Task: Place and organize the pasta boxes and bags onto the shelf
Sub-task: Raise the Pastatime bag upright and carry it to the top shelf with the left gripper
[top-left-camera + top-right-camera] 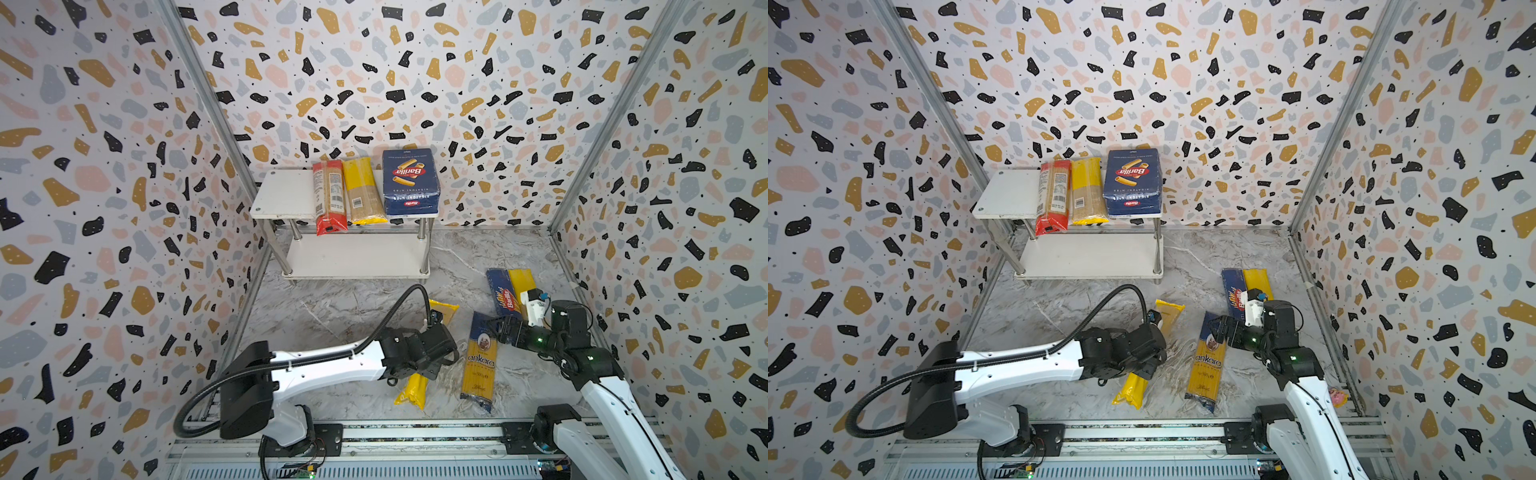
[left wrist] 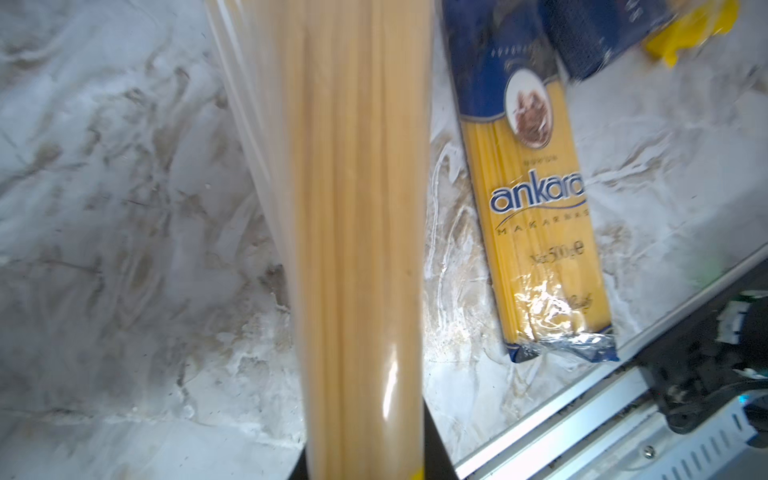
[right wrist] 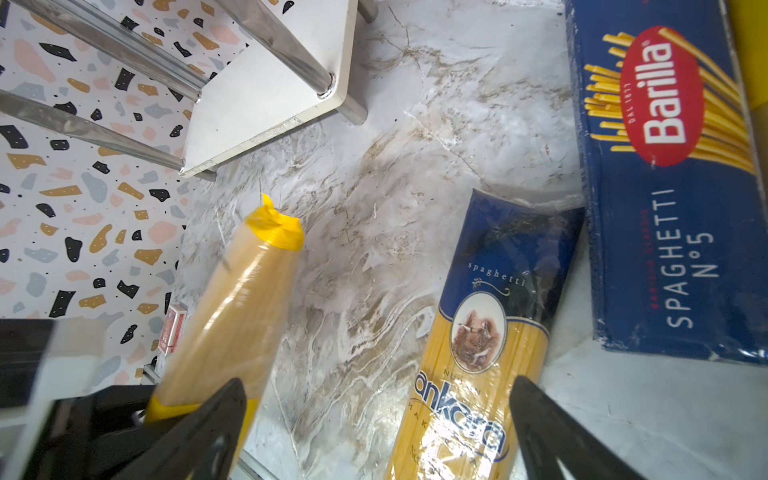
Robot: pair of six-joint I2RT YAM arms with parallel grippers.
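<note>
Nearest the arms' bases, the left gripper was pinched shut across the middle of a yellow-ended bag held above the marble table. Just beside it, the right gripper stood spread wide over the blue end of the ankara bag. Beyond that, the spaghetti box lay flat against a second yellow-ended bag. Farthest back, the shelf carried on its top board the red-ended bag, a third yellow-ended bag and the rigatoni box, side by side.
</note>
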